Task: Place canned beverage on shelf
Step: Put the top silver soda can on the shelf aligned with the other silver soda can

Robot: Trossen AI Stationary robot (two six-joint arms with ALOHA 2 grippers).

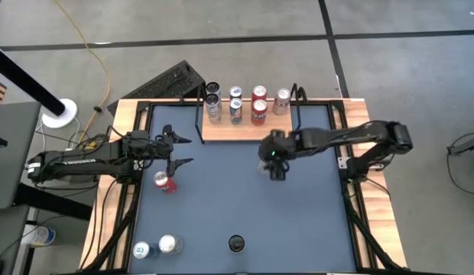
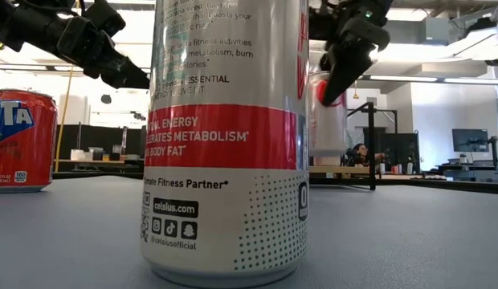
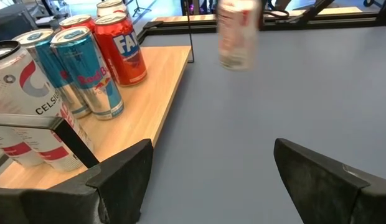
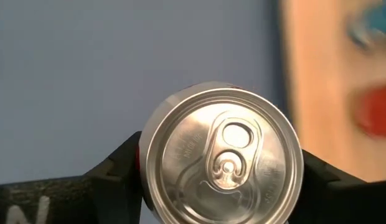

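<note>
Can of the task sits between my right gripper jaws, top end facing the wrist camera, pull tab and silver lid plain to see; the dark fingers flank it on both sides and press at its wall, so I read the jaws as closed partway onto it; in the low view the same can hangs clear of the worktop under the right gripper, upright or close to it. From above, my right gripper is over the blue worktop just in front of the shelf, toward the shelf's right half; the shelf board carries two rows of cans at its back edge, silver, blue and red ones, standing upright. My left gripper waits over the left side of the worktop, jaws spread wide with nothing between them; a red can stands just beside it on the worktop. Near the front edge I see two silver cans standing close together and a dark round thing further right; one tall can stands right against the low camera, filling most of that view.
</note>
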